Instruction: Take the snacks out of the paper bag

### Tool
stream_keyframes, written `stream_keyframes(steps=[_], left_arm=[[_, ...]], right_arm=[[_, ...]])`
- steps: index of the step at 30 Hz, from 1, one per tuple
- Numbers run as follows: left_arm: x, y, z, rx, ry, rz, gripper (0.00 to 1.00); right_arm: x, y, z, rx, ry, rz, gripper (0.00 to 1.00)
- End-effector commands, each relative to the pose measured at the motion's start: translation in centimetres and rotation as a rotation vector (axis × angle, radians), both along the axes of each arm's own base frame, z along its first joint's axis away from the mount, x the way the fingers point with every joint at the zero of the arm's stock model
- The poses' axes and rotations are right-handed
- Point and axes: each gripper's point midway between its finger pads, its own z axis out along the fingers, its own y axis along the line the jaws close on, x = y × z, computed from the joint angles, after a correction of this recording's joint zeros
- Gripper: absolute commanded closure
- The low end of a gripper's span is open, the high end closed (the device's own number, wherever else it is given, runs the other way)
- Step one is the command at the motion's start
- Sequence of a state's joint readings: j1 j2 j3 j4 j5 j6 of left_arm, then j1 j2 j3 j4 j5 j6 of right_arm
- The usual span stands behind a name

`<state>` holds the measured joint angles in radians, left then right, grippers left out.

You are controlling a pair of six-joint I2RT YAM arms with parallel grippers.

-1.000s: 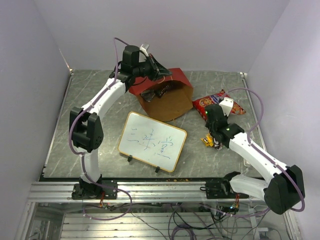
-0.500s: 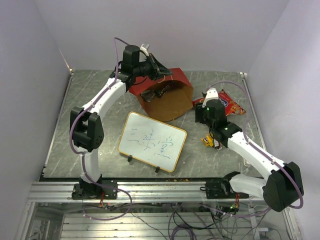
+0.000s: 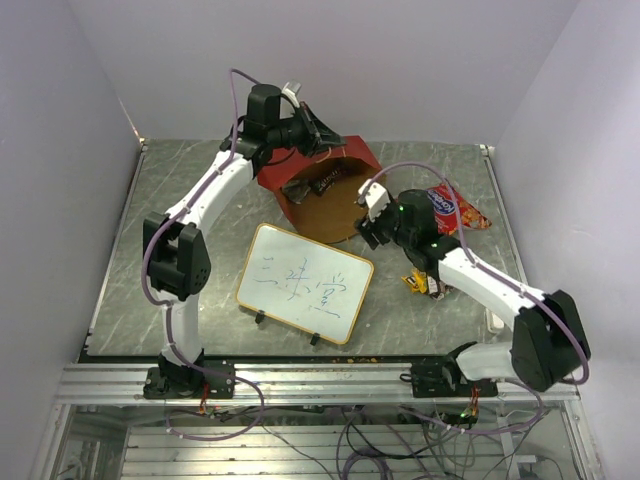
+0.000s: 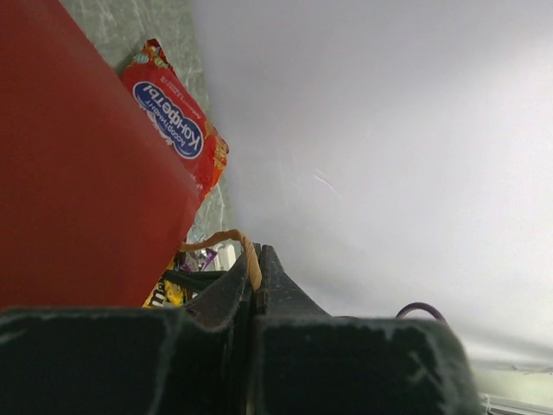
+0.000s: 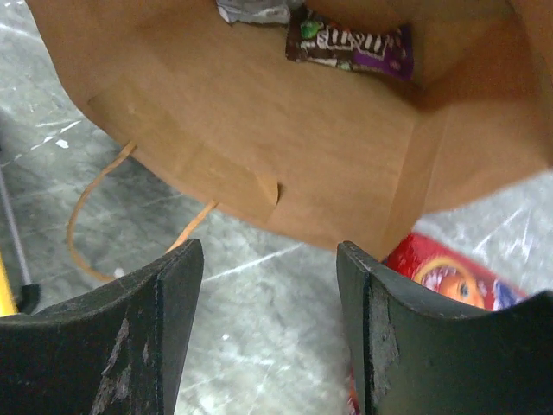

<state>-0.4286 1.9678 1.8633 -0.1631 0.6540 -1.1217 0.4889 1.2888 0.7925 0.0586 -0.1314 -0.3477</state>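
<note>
The paper bag (image 3: 335, 195) lies tipped, red outside, its brown mouth facing the front. My left gripper (image 3: 322, 135) is shut on its upper string handle (image 4: 233, 238), holding the rim up. Inside lie a brown-purple candy packet (image 5: 350, 43) and a silver one (image 5: 251, 10). My right gripper (image 3: 367, 222) hovers open and empty just in front of the bag's mouth, above bare table beside the lower handle (image 5: 86, 216). The red candy bag (image 3: 455, 208) lies on the table right of the paper bag. Small yellow and purple packets (image 3: 418, 283) lie under my right forearm.
A white gold-framed whiteboard (image 3: 305, 283) stands in front of the bag, left of my right arm. The grey marbled table (image 3: 242, 241) is walled in by pale panels on three sides.
My right gripper has swung left from over the small packets to the bag's mouth, and its jaws have widened. The left gripper has kept its hold on the handle.
</note>
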Motion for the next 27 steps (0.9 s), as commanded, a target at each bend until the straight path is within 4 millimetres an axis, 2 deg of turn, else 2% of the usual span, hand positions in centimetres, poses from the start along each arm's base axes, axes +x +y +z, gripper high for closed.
stream_keyframes(steps=[1,5,8,11,16,26,27], left_arm=[[0.2,-0.3,1.7,0.010,-0.057,-0.026,0.93],[-0.1,-0.3,1.1,0.000,-0.030,-0.029,0.93],[-0.1,-0.4,0.8,0.010,-0.016,-0.040,0.93],[-0.1,-0.4,1.3,0.018,-0.022,-0.042,0.93],[-0.4,-0.6,1.5,0.022,-0.004,-0.065,0.93],[-0.6,-1.0,2.4,0.019,0.001,-0.111,0.93],[-0.6,-1.0,2.4,0.021,0.000,-0.112,0.93]], right_arm=[[1.7,3.5,1.9,-0.099,-0.156,0.223,0.37],[1.5,5.8,0.8,-0.238,-0.306,0.457,0.36],[3.5,6.9,1.3,-0.287,-0.378,0.482,0.33],[5.3,7.9,-0.6,-0.413,-0.366,0.584,0.33],[9.0,9.3,-1.5,-0.466,-0.438,0.572,0.32],[14.3,9.7,-5.8,-0.664,-0.453,0.562,0.31],[14.8,9.7,-6.7,-0.681,-0.440,0.561,0.31]])
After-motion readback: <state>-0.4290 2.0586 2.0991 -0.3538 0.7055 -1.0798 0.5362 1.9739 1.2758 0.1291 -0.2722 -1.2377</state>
